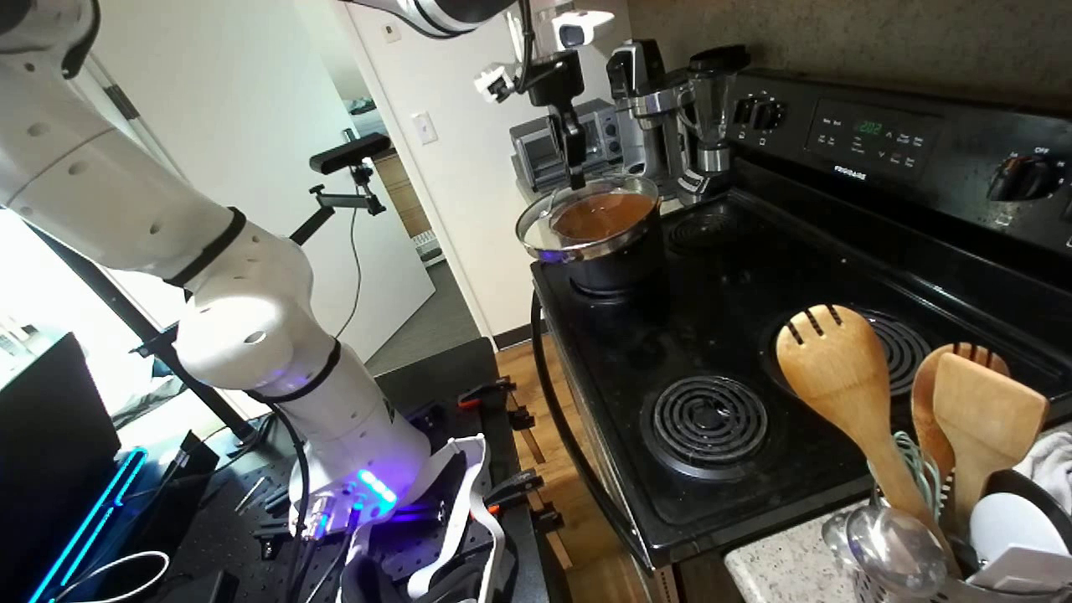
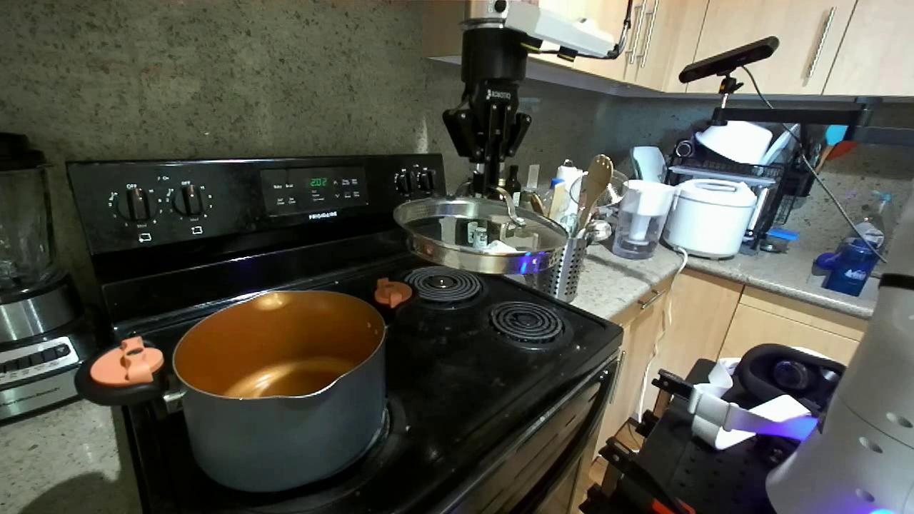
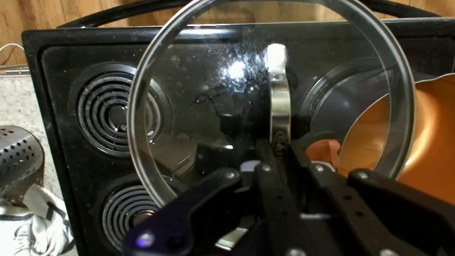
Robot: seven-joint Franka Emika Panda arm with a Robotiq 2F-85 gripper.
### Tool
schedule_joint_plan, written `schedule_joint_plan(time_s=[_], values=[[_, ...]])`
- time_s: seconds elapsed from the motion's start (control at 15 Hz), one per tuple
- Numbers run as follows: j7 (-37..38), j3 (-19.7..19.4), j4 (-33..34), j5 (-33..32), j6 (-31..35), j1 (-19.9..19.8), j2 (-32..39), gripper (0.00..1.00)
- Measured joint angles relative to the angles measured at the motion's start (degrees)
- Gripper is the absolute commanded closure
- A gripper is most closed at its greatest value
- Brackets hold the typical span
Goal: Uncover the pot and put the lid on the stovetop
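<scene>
The pot, dark grey outside with a copper-orange interior, stands uncovered on a burner in an exterior view [image 2: 285, 442]. It also shows in an exterior view [image 1: 610, 214] through the lid, and at the right edge of the wrist view [image 3: 432, 121]. The clear glass lid with a metal rim hangs in the air above the stovetop [image 2: 443, 385], apart from the pot, in an exterior view [image 2: 457, 255]. My gripper [image 2: 488, 187] is shut on the lid's arched metal handle [image 3: 280, 106]. The lid is nearly level, slightly tilted. The fingertips also show in the wrist view [image 3: 279, 144].
Coil burners [image 1: 710, 423] lie on the stovetop. The control panel [image 2: 314, 196] rises at its back. A perforated utensil holder [image 2: 568, 271] with wooden spoons stands beside the stove. A blender [image 2: 32, 321] stands near the pot. The pot's handle [image 2: 128, 368] sticks out sideways.
</scene>
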Motion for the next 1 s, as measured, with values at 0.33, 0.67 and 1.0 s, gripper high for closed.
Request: schedule_joint_plan(time_s=[0.33,0.67,1.0], values=[[0.5,-1.3,-2.3,1.2,1.2,-1.4,-1.8,0.96],[0.1,-1.6,-2.8,2.9,5.1,-1.3,-1.8,0.85],[-0.4,-1.6,-3.0,3.4,6.0,-1.2,-1.8,0.85]])
